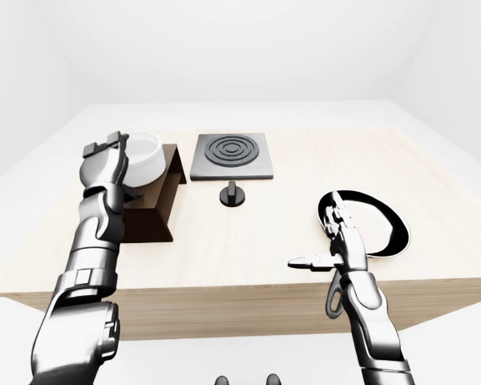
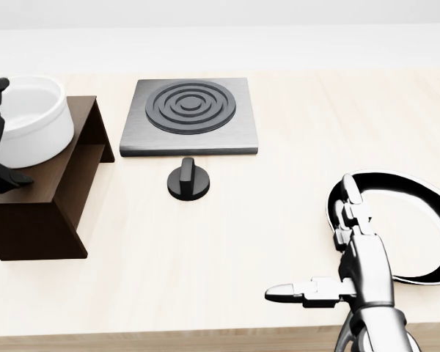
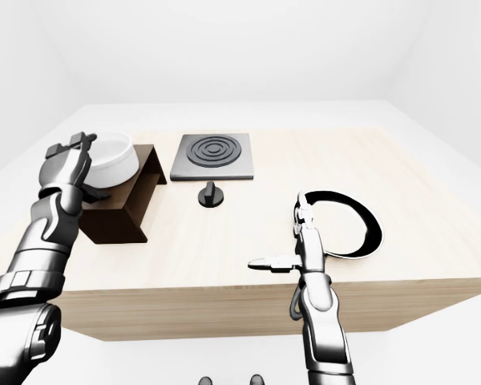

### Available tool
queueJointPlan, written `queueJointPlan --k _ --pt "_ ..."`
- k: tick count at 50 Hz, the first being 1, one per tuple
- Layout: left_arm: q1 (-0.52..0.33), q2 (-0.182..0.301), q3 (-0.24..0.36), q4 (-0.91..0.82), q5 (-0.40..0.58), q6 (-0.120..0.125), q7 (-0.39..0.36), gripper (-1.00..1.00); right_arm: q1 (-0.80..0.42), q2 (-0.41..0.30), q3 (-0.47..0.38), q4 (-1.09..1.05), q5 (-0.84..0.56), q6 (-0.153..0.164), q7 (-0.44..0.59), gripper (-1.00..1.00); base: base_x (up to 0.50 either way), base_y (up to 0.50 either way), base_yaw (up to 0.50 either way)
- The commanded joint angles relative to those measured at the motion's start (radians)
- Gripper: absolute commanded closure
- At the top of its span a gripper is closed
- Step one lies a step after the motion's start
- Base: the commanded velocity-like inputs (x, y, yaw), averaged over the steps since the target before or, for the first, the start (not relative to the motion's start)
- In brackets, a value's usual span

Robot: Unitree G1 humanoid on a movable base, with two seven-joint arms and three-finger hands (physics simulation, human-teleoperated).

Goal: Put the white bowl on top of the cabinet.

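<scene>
The white bowl (image 1: 143,157) sits on the dark cabinet (image 2: 55,191), the left hand (image 1: 106,164) wrapped around its near side. The right hand (image 2: 342,253) hovers open. Risk — pulling away carelessly could drag the bowl off the flat top.

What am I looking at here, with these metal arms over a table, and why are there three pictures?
These are simulator renders from three cameras on a humanoid robot's head, all looking down over its own arms: a head view and two eye views that show nearly the same scene. Each arm ends in a three-finger hand. On the pale wooden table lie a dark brown wooden cabinet, a grey square burner plate with black rings, a small black round knob and a black-rimmed white plate. The left hand grips the white round bowl, which sits on the cabinet's top. The right hand hangs open beside the plate, holding nothing.
</scene>
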Motion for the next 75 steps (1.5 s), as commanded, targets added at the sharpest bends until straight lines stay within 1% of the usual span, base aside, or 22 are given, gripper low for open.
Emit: queueJointPlan --k 1,21,26,29,31,32,34,37,38,39,41,42,44,48,50,52,57,59,61,71,73,75 --pt "0.005 0.004 0.005 -0.008 0.026 0.0 0.005 -1.0 0.001 0.001 0.001 -0.001 0.0 0.0 0.001 -1.0 0.0 0.0 0.0" --pt "0.028 -0.003 0.016 -0.059 0.02 0.0 0.002 -1.0 -0.001 0.002 0.004 0.01 -0.004 0.0 -0.002 -1.0 0.0 0.0 0.0" --pt "0.109 -0.014 0.054 -0.202 -0.04 0.0 0.001 -1.0 -0.006 0.002 0.006 0.013 -0.006 -0.002 -0.005 -1.0 0.0 0.0 0.0" --pt "0.173 -0.033 0.078 -0.306 -0.108 0.0 -0.032 -1.0 -0.013 0.002 0.011 0.028 -0.012 -0.008 -0.006 -1.0 0.0 0.0 0.0" --pt "0.211 -0.051 0.091 -0.374 -0.156 0.0 -0.06 -1.0 -0.017 0.002 0.011 0.023 -0.01 0.0 -0.007 -1.0 0.0 0.0 0.0" --pt "0.237 -0.057 0.092 -0.415 -0.161 0.0 -0.055 -1.0 -0.019 0.002 0.011 0.012 -0.008 0.0 -0.005 -1.0 0.0 0.0 0.0" --pt "0.293 -0.09 0.112 -0.552 -0.21 0.0 -0.079 -1.0 -0.025 0.003 0.01 0.004 -0.005 0.0 -0.01 -1.0 0.0 0.0 0.0" --pt "0.334 -0.107 0.112 -0.611 -0.223 0.0 -0.079 -1.0 -0.036 0.001 0.007 0.008 -0.001 0.0 -0.014 -1.0 0.0 0.0 0.0" --pt "0.377 -0.132 0.116 -0.683 -0.246 0.0 -0.102 -1.0 -0.054 -0.001 -0.003 0.017 0.012 0.0 -0.017 -1.0 0.0 0.0 0.0" --pt "0.404 -0.146 0.119 -0.721 -0.255 0.0 -0.093 -1.0 -0.065 -0.004 -0.008 0.018 0.018 0.0 -0.02 -1.0 0.0 0.0 0.0" --pt "0.437 -0.168 0.124 -0.782 -0.281 0.0 -0.109 -1.0 -0.079 -0.009 -0.013 0.015 0.027 0.0 -0.025 -1.0 0.0 0.0 0.0" --pt "0.478 -0.194 0.124 -0.851 -0.308 0.0 -0.125 -1.0 -0.099 -0.013 -0.018 0.011 0.033 0.0 -0.03 -1.0 0.0 0.0 0.0" --pt "0.508 -0.217 0.12 -0.892 -0.322 0.0 -0.122 -1.0 -0.12 -0.018 -0.02 0.003 0.034 0.0 -0.042 -1.0 0.0 0.0 0.0" --pt "0.552 -0.25 0.1 -0.923 -0.333 0.0 -0.117 -1.0 -0.155 -0.021 -0.029 -0.043 0.052 0.0 -0.063 -1.0 0.0 0.0 0.0" --pt "0.559 -0.256 0.098 -0.925 -0.334 0.0 -0.113 -1.0 -0.161 -0.024 -0.028 -0.053 0.056 0.0 -0.067 -1.0 0.0 0.0 0.0" --pt "0.579 -0.273 0.107 -0.963 -0.369 0.0 -0.126 -1.0 -0.183 -0.028 -0.031 -0.07 0.065 0.0 -0.079 -1.0 0.0 0.0 0.0" --pt "0.619 -0.294 0.135 -1.019 -0.465 0.0 -0.082 -1.0 -0.211 -0.038 -0.032 -0.105 0.072 0.0 -0.097 -1.0 0.0 0.0 0.0" --pt "0.632 -0.302 0.143 -1.037 -0.521 0.0 -0.106 -1.0 -0.21 -0.041 -0.036 -0.138 0.071 0.0 -0.101 -1.0 0.0 0.0 0.0" --pt "0.637 -0.305 0.145 -1.032 -0.54 0.0 -0.078 -1.0 -0.216 -0.044 -0.042 -0.157 0.072 0.0 -0.107 -1.0 0.0 0.0 0.0" --pt "0.71 -0.343 0.147 -1.129 -0.632 0.0 -0.107 -1.0 -0.27 -0.064 -0.057 -0.209 0.08 0.0 -0.124 -1.0 0.0 0.0 0.0" --pt "0.719 -0.355 0.165 -1.18 -0.686 0.0 -0.113 -1.0 -0.275 -0.065 -0.057 -0.233 0.082 0.0 -0.129 -1.0 0.0 0.0 0.0" --pt "0.721 -0.354 0.163 -1.199 -0.706 0.0 -0.131 -1.0 -0.277 -0.066 -0.057 -0.246 0.082 0.0 -0.131 -1.0 0.0 0.0 0.0"
